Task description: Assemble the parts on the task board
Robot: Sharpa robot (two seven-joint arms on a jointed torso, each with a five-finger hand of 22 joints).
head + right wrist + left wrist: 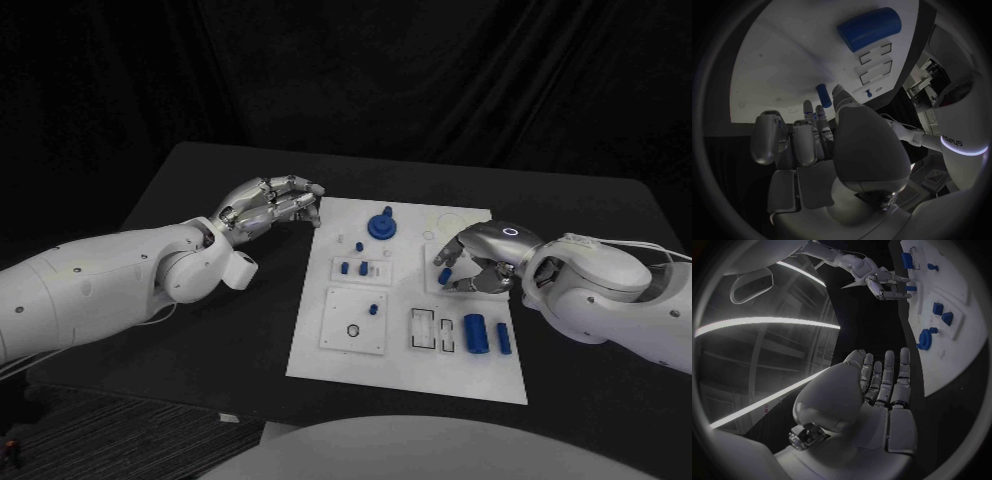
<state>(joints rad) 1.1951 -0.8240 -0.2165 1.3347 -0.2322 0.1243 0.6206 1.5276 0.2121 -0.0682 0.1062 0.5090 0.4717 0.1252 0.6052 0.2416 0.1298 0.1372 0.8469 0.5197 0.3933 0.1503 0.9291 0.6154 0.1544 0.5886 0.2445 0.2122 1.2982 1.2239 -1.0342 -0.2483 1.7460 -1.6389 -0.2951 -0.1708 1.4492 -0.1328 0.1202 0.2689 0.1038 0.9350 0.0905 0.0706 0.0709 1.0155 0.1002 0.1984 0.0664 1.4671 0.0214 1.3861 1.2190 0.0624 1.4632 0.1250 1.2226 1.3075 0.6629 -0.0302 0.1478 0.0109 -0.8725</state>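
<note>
Two hands at the task board (411, 375), which lies mid-table on the black table (216, 330).

Legible writing: none on the board; letters on the robot's body in the right wrist view are only partly readable. The left hand (270, 206) hovers at the board's far left corner, fingers extended together, holding nothing. The right hand (473, 262) is over the board's right side, fingers curled down around a small blue part (447, 273); whether it actually grips the part cannot be told. A round blue knob (382, 225) stands near the far edge. Two blue bars (488, 336) lie at the near right, beside two empty rectangular slots (433, 329). Smaller blue pieces in the middle recesses number three, two on the small plate and one on the larger.
</note>
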